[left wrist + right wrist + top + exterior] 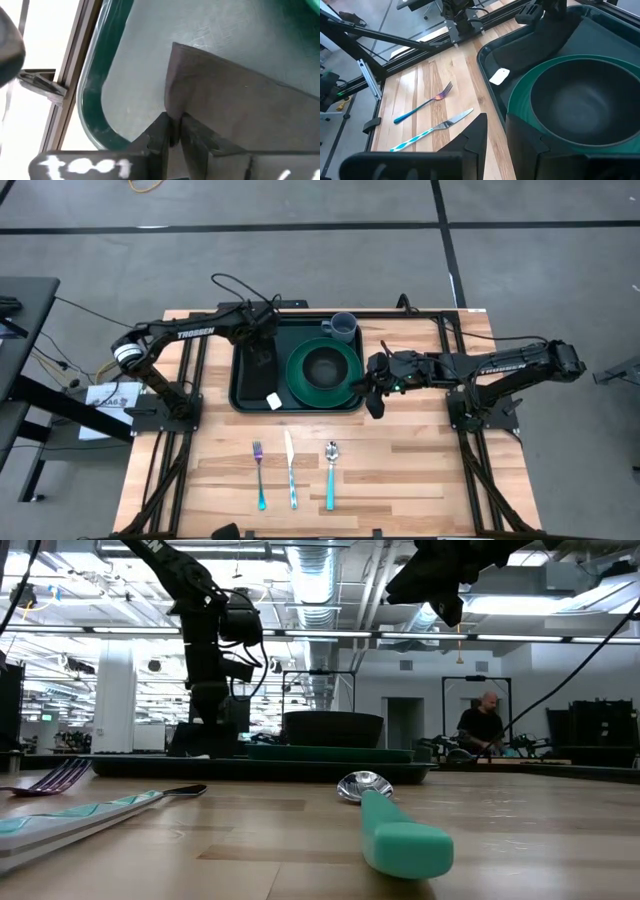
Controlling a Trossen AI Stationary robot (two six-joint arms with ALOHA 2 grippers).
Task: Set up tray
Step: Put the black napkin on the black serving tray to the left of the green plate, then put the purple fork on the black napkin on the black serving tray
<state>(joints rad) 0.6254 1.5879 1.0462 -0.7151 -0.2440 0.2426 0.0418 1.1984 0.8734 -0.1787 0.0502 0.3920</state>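
The tray (241,370) is lying at the far middle of the wooden tabletop (420,470), between the two arms. Inside it, a green plate (298,376) is sitting toward the right side with a dark bowl (324,366) resting on it, and a blue-grey cup (341,328) is standing at the tray's far right corner. The left gripper (262,352) is reaching down into the tray's left part, and in the left wrist view its jaws are pinching the edge of a black napkin (235,105), which is lying on the tray floor with that edge lifted. A small white tag (273,400) is showing near the tray's near rim, just left of the plate. The right gripper (372,385) is hovering at the tray's right rim beside the plate; in the right wrist view its jaws are standing apart, holding nothing, over the rim and the plate's edge. On the tabletop nearer the camera, a fork (258,473), a knife (291,470) and a spoon (331,473) with teal handles are lying side by side, well apart from the tray. In the low view, a person (484,726) is sitting far off in the room behind.
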